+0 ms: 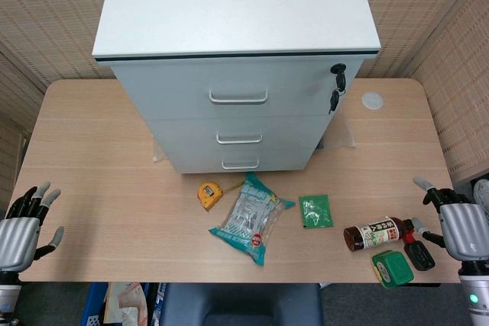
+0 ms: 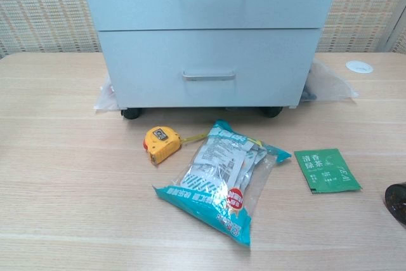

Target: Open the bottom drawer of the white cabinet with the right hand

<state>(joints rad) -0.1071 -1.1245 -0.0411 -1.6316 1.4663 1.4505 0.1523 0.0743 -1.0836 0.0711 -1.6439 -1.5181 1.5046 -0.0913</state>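
The white cabinet (image 1: 237,36) stands at the back middle of the wooden table (image 1: 99,158), its three drawers all closed. The bottom drawer's metal handle (image 1: 241,164) is the lowest one; in the chest view that drawer face (image 2: 254,68) and its handle (image 2: 209,75) sit just above the cabinet's castors. My right hand (image 1: 458,223) hovers at the table's near right edge, far from the cabinet, fingers apart and holding nothing. At the near left edge my left hand (image 1: 27,223) is also empty with spread fingers. Neither hand shows in the chest view.
In front of the cabinet lie a yellow tape measure (image 1: 208,194), a clear snack bag (image 1: 250,219) and a green tea sachet (image 1: 315,211). A dark sauce bottle (image 1: 378,233) and a green box (image 1: 392,268) lie close to my right hand. Keys (image 1: 337,82) hang from the cabinet lock.
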